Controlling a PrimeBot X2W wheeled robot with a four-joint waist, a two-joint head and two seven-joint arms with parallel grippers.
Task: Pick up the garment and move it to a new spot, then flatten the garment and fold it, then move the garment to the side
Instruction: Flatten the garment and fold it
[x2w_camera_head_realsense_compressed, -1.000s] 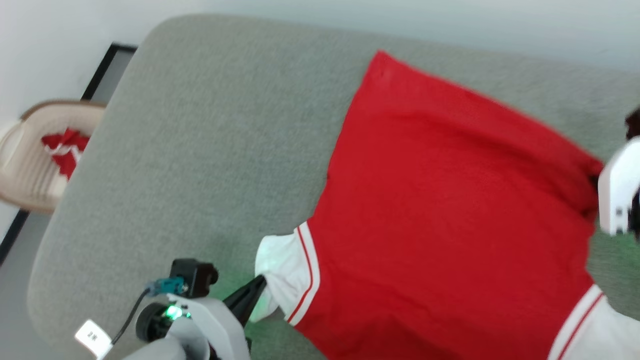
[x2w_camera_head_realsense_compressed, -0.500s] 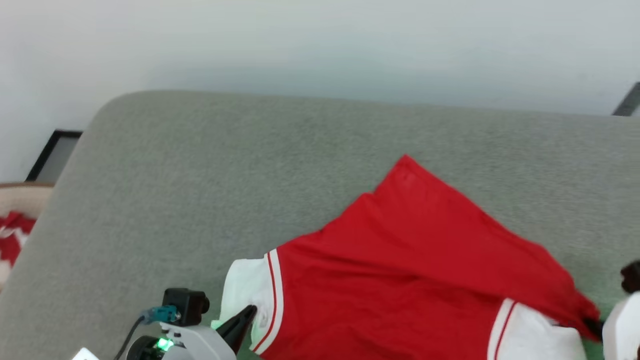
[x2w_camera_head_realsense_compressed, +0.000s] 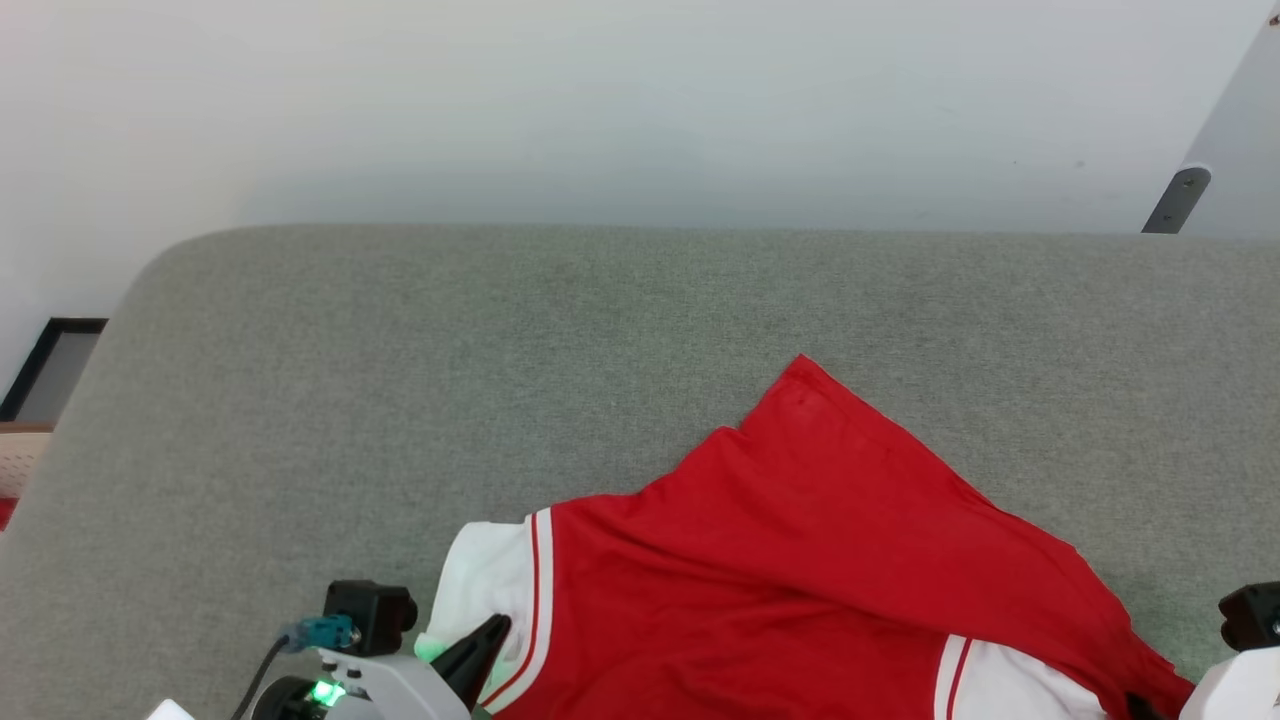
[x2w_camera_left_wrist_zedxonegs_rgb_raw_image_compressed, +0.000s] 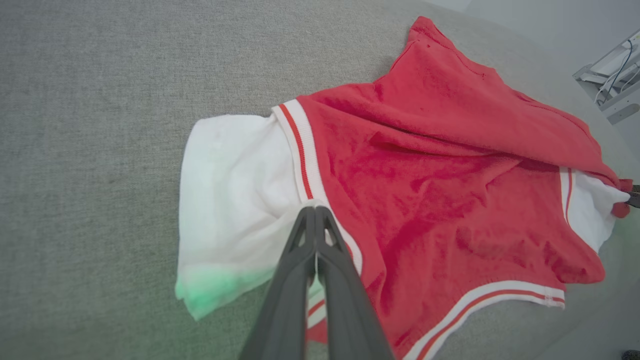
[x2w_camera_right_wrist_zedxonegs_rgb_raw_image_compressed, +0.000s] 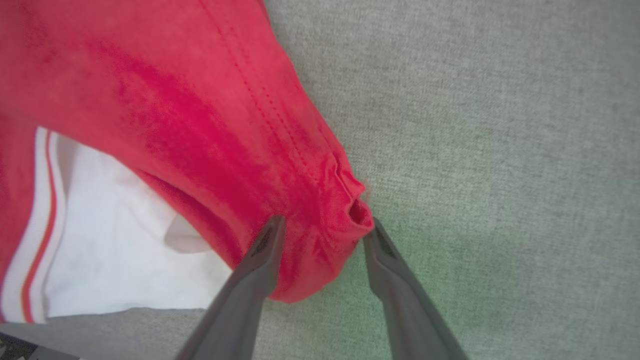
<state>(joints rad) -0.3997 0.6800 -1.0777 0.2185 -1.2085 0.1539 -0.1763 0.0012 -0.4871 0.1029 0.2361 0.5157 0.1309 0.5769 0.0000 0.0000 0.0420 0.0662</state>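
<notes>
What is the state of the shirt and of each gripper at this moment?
Shirt: lying crumpled on the grey surface, one red flap folded over, not flat.
Left gripper: shut on the white sleeve.
Right gripper: open, one finger on each side of the bunched red corner.

Head view from above, wrist views close — shared: the garment

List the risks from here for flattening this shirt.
1. The left gripper is shut on the white sleeve; pulling could drag the shirt askew.
2. The right gripper stands open around a bunched red corner, which may snag when it withdraws.
3. The shirt lies rumpled; creases may get folded in.
</notes>
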